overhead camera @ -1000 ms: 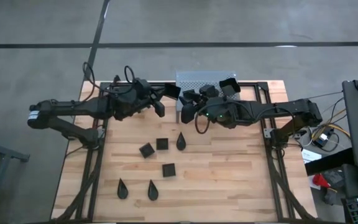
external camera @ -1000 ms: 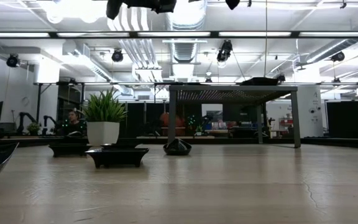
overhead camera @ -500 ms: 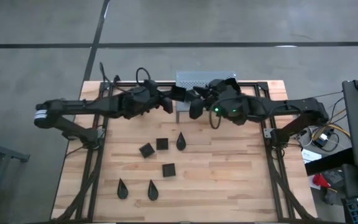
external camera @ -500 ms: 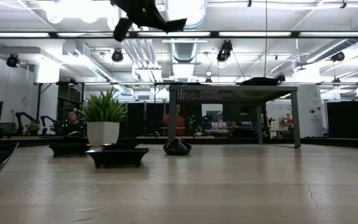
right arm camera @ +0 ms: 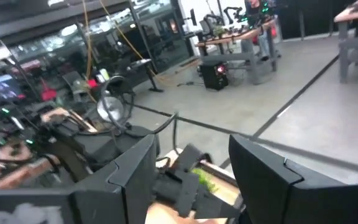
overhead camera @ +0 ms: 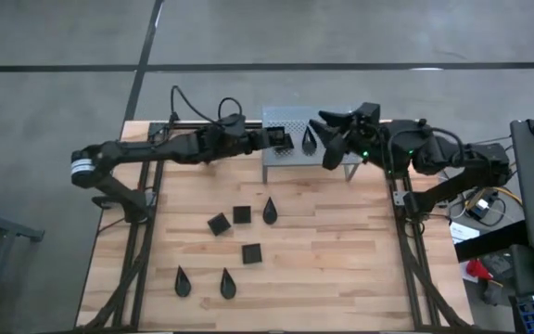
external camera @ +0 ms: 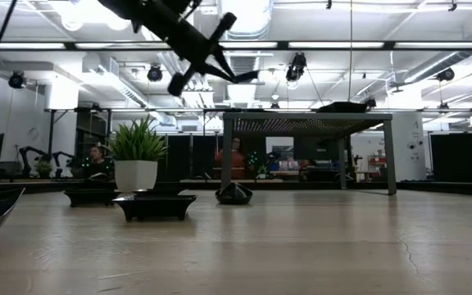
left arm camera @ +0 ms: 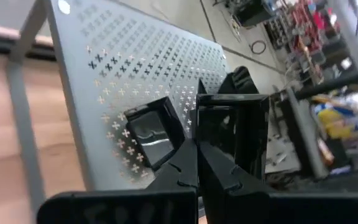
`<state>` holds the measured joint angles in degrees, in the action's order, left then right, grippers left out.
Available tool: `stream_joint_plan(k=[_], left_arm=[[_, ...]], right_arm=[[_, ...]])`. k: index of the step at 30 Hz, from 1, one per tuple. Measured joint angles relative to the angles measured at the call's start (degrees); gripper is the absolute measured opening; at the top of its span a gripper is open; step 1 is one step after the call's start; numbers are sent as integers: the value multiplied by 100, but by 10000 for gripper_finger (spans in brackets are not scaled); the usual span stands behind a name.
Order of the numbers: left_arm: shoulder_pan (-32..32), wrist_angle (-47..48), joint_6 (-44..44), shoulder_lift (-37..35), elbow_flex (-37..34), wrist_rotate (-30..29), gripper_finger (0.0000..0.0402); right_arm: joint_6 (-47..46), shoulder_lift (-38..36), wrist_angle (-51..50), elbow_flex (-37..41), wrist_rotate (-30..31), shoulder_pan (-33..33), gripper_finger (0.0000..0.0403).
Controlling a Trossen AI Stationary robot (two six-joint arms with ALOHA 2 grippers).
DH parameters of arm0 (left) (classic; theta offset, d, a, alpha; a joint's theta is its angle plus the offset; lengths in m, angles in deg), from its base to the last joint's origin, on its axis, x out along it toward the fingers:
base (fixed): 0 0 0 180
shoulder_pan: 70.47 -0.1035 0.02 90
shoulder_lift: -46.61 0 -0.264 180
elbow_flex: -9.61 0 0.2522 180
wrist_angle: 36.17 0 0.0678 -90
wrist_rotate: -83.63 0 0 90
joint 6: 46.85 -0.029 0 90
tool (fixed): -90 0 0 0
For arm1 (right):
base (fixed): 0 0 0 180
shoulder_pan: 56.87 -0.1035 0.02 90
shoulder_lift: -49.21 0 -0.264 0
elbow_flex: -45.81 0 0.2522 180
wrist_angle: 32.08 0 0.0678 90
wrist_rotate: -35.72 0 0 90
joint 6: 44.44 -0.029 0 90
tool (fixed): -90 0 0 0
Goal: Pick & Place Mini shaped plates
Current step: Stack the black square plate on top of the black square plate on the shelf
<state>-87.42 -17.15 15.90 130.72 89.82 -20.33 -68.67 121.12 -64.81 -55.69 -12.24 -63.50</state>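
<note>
- My left gripper (overhead camera: 262,136) is stretched over the grey shelf (overhead camera: 286,119) at the back of the table (overhead camera: 341,260); its fingers (left arm camera: 229,180) are pressed together on the rim of a square plate (left arm camera: 232,140) held over the perforated top.
- Another square plate (left arm camera: 154,130) lies on the shelf just beside it.
- A teardrop plate (overhead camera: 310,141) sits on the shelf, between the two grippers.
- My right gripper (overhead camera: 332,130) is at the shelf's right end, fingers (right arm camera: 272,180) half open, holding nothing.
- On the table lie three square plates (overhead camera: 241,214) and three teardrop plates (overhead camera: 271,211).
</note>
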Motion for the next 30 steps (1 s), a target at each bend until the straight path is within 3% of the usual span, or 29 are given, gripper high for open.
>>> stream_joint_plan(k=[6,14,23,30], left_arm=[[-4,-611,832,411,101,1,0],[-1,-569,1654,735,280,-115,0],[-20,153,2099,783,279,-38,0],[-35,168,2189,788,327,-64,0]], right_arm=[[378,-219,-338,2,-4,-2,201],[540,-407,-848,0,-2,0,201],[544,-550,-1295,0,-2,0,201],[649,-586,-1474,1,0,2,201]])
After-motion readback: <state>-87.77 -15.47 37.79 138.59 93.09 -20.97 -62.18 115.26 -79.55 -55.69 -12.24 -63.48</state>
